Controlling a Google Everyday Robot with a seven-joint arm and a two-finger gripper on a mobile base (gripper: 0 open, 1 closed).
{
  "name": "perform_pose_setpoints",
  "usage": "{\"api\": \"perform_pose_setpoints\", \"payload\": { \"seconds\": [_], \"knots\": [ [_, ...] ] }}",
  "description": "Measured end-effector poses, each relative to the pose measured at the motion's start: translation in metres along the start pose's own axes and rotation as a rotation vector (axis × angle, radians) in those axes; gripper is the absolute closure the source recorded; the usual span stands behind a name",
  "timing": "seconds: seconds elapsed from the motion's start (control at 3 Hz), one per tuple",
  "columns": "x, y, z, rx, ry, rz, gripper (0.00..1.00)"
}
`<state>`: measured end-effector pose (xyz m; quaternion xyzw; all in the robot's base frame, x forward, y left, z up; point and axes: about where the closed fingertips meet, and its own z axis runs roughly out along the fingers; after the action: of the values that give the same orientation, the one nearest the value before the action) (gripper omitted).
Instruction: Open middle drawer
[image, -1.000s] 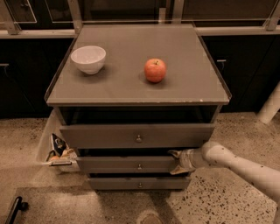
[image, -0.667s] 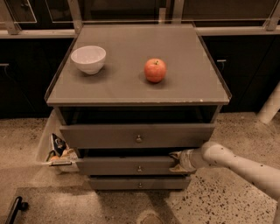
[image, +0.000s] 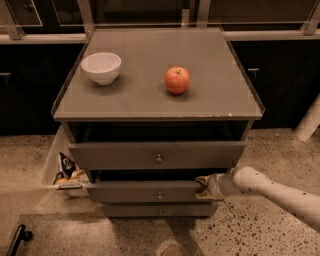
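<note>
The likeliest trouble is a skewed pull. The gripper (image: 204, 186) sits at the right end of the middle drawer (image: 145, 192), well right of its round knob (image: 159, 195), so an off-centre tug could rack the drawer and jam it. The contact could also slip off the front's upper edge. The top drawer (image: 125, 155) juts out just above and could catch the wrist. The gripper touches the drawer's upper right corner; how wide it stands, I cannot tell. The middle drawer is slightly out, between the top and bottom drawer (image: 160, 210).

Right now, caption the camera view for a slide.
Pale gripper at the right end of the grey-brown wooden middle drawer.
</note>
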<state>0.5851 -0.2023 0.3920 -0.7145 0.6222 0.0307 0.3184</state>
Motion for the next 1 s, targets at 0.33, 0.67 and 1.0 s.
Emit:
{"api": "perform_pose_setpoints", "payload": {
  "seconds": [0.33,0.67,1.0],
  "knots": [
    [0.0000,0.0000,0.0000,0.000,0.000,0.000,0.81],
    [0.0000,0.0000,0.0000,0.000,0.000,0.000,0.58],
    [0.0017,-0.0039,0.0022,-0.007,0.001,0.006,0.35]
  ]
}}
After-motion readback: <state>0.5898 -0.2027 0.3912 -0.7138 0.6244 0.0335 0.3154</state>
